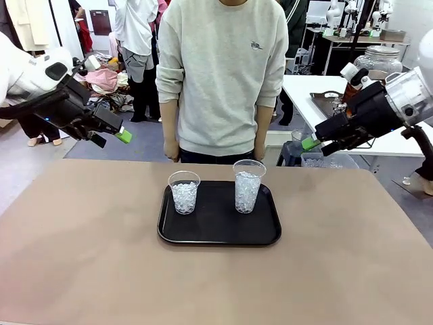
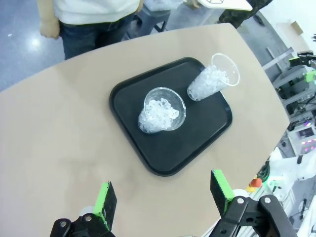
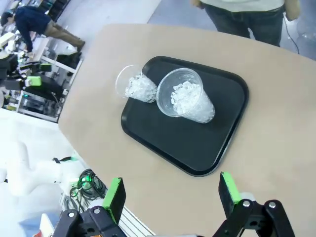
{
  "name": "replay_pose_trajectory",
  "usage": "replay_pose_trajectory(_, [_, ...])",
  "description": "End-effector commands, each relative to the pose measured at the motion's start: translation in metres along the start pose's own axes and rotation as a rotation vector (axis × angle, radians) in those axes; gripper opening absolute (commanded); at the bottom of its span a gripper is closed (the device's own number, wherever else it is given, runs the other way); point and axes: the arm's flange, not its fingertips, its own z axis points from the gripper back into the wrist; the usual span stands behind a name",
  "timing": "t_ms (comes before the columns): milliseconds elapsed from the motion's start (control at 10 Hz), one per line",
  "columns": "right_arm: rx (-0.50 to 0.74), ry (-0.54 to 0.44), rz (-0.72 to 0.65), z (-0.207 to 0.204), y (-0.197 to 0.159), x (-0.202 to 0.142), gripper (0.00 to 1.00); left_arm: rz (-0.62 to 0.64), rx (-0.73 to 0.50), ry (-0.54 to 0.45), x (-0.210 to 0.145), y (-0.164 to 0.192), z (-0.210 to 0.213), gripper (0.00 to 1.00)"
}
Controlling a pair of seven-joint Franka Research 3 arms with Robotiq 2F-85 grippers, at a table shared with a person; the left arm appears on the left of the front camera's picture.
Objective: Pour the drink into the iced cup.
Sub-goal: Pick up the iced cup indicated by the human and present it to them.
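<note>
Aloft, left gripper and right gripper gape empty; taller cup seems ice-packed.

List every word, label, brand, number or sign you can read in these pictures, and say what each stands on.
Small dark mark on the chest of the person's light grey sweatshirt: too small to read.
Shorter clear plastic cup of ice: plain, no print.
Taller clear plastic cup of ice: plain, no print.
Black plastic tray: plain, no print.
No text here can be read.
</note>
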Motion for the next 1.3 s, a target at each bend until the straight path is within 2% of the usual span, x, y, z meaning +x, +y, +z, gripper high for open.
replay_pose_trajectory(0, [-0.026,-0.004,0.006,0.001,0.002,0.002,1.00,-0.018,0.019,-0.006,0.002,-0.006,0.001,1.00])
replay_pose_trajectory(400, [-0.038,0.001,0.001,0.001,0.001,0.000,1.00,-0.011,0.027,0.000,0.000,-0.004,0.000,1.00])
replay_pose_trajectory(600, [0.086,0.025,-0.175,0.011,-0.005,0.015,1.00,0.167,-0.061,-0.060,0.008,0.011,0.014,1.00])
replay_pose_trajectory(700, [0.138,0.034,-0.266,0.019,-0.016,0.018,1.00,0.238,-0.122,-0.053,0.010,0.022,0.015,1.00])
replay_pose_trajectory(900, [0.245,0.050,-0.364,0.023,-0.036,0.015,1.00,0.360,-0.236,-0.029,0.011,0.043,0.010,1.00])
replay_pose_trajectory(1000, [0.306,0.057,-0.412,0.022,-0.048,0.013,1.00,0.418,-0.315,0.019,0.010,0.052,0.007,1.00])
replay_pose_trajectory(1200, [0.409,0.051,-0.478,0.017,-0.071,0.007,1.00,0.485,-0.436,0.024,0.009,0.071,-0.004,1.00])
